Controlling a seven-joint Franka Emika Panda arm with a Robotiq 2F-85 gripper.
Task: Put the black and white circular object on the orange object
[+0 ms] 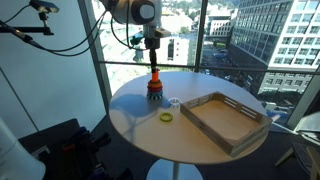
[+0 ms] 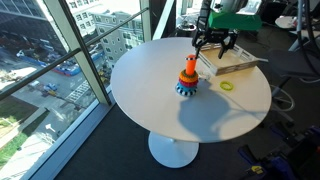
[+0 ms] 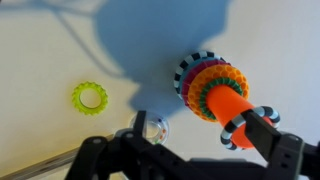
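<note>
Risk, snag: one finger of the claw sits right beside the black and white ring. If you pull away slanted or swing sideways, I judge it could hook the ring and drag it off.
Risk, tip-over: the orange peg stands on a narrow stack of coloured rings. A knock could topple the lot across the desk.
Risk, seating: the ring looks high on the peg, and you can't tell whether it is fully threaded.
Ring location: around the peg's upper end.
Claw: spread wide, holding nothing.
Arm pose: reaches down from above with the claw pointing straight down, over the peg and a little to one side of it.
Bystanders: yellow-green ring and wooden tray, both well apart from the peg.
</note>
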